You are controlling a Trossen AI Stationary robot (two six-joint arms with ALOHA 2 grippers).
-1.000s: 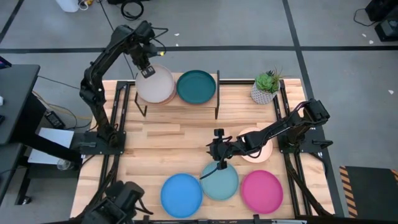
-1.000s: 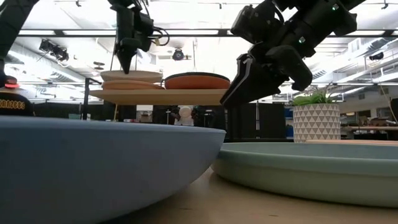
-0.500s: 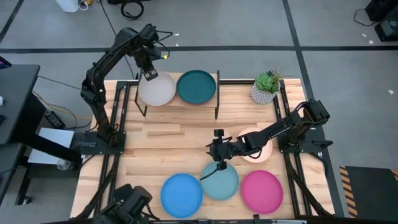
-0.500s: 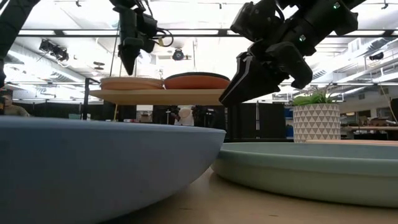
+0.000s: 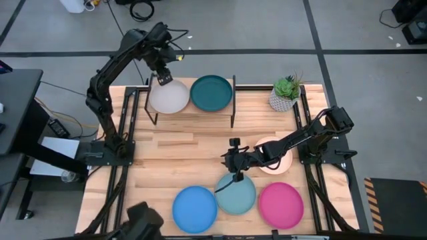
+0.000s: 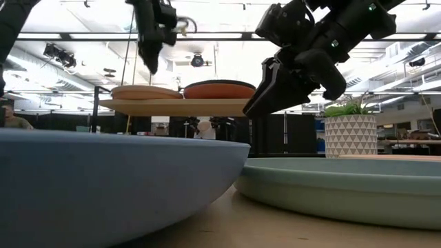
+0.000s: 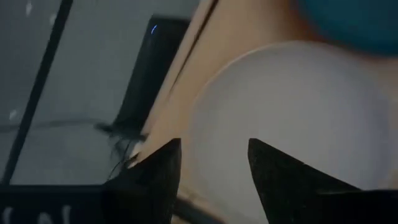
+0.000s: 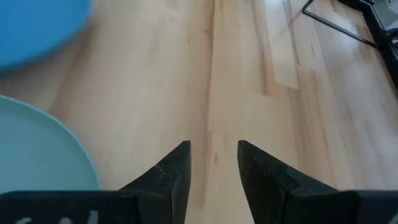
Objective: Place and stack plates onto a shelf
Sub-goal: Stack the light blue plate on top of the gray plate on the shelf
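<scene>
- Your left arm reaches over the far-left corner of the surface (image 5: 193, 137), its left gripper (image 5: 162, 77) hanging above the far rim of the grey plate (image 5: 168, 97). In the wrist view its fingers (image 7: 158, 171) stand apart with nothing between them.
- The grey plate tops a stack on the left half of the shelf (image 5: 193, 112); the low view shows a tan edge under it. The dark teal plate (image 5: 211, 92) sits on the right half, just beside the stack.
- Compared with a second ago, your left gripper has lifted off the grey plate and shifted slightly to the right. The plate, which then hung askew over a pinkish one, now lies squarely on the stack.
- Your right arm stretches from the right edge toward the middle of the surface, with the right gripper (image 5: 234, 167) just over the far rim of the light teal plate (image 5: 236, 194). Its fingers (image 8: 176, 169) are narrowly apart and empty. It has not moved.
- Along the near edge lie the blue plate (image 5: 195, 208), the light teal plate and the magenta plate (image 5: 281, 205). A pale peach plate (image 5: 275, 157) lies under the right arm, and a potted plant (image 5: 285, 93) stands at the far-right corner.
</scene>
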